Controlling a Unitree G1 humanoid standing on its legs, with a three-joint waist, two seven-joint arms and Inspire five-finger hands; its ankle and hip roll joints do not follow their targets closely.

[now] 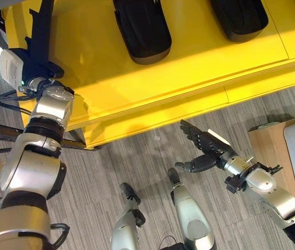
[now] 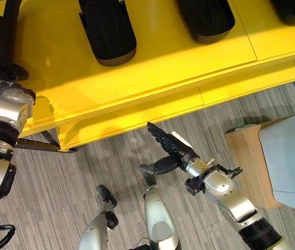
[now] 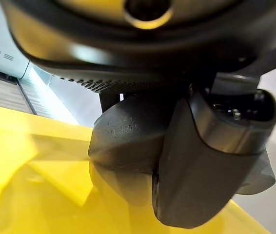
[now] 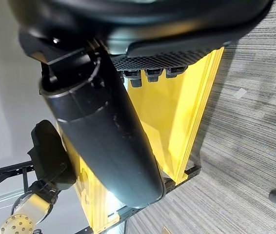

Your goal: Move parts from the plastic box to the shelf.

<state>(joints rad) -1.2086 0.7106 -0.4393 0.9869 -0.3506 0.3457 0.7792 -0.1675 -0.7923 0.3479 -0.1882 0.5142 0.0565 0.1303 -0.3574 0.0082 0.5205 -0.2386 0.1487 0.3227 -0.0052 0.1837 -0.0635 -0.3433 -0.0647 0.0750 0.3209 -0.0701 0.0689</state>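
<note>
Your left hand (image 1: 35, 70) grips a black part (image 1: 39, 31), standing it on the yellow shelf (image 1: 199, 62) beside three parts already laid there. Your right hand (image 1: 202, 148) hangs open and empty below the shelf edge; the box (image 2: 288, 161) waits at your right.

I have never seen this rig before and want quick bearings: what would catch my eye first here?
The bright yellow shelf spans the top of the head views, with black parts lying on it. At its left end the left hand is curled round another long black part. The right hand hangs open and empty over the striped floor, near a grey plastic box.
</note>
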